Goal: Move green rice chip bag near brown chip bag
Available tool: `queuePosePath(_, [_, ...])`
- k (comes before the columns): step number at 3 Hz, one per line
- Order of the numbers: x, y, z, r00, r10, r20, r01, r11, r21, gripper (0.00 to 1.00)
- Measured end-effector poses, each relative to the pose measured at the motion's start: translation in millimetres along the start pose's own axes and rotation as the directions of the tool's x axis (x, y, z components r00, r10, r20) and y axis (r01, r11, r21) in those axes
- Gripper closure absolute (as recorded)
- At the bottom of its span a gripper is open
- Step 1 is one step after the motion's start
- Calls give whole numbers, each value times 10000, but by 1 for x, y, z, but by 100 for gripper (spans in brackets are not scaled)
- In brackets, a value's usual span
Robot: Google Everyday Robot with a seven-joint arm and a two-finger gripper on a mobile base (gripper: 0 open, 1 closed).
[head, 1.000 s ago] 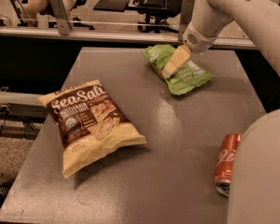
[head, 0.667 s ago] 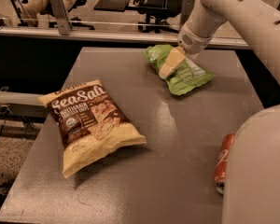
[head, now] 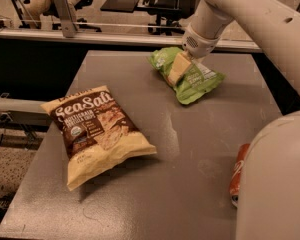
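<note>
Green chip bag [head: 201, 82], apparently under gripper [head: 177, 72]

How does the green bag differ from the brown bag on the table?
The green bag is smaller; the brown bag is larger and puffier. The green bag is light green; the brown bag is dark brown with cream edges. The gripper sits on the green bag at the far side; nothing touches the brown bag. Both lie on the table.
</note>
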State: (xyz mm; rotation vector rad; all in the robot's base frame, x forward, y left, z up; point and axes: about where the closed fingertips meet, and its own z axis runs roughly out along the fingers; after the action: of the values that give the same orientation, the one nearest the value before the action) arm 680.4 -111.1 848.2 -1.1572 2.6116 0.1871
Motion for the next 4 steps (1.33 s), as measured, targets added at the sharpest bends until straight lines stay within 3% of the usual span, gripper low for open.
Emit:
queuePosePath(1, [-9, 23, -12, 9951, -901, -397, 907, 9958, 149, 83])
queuePosePath(2, [-21, 52, -25, 9732, -2164, -778, 2179, 9759, 112, 100])
queuePosePath(3, [-30, 81, -31, 9420, -3260, -796, 3248, 9454, -283, 100])
queuePosePath(4, [-40, 114, -28, 9019, -4298, -437, 4249, 9008, -896, 75])
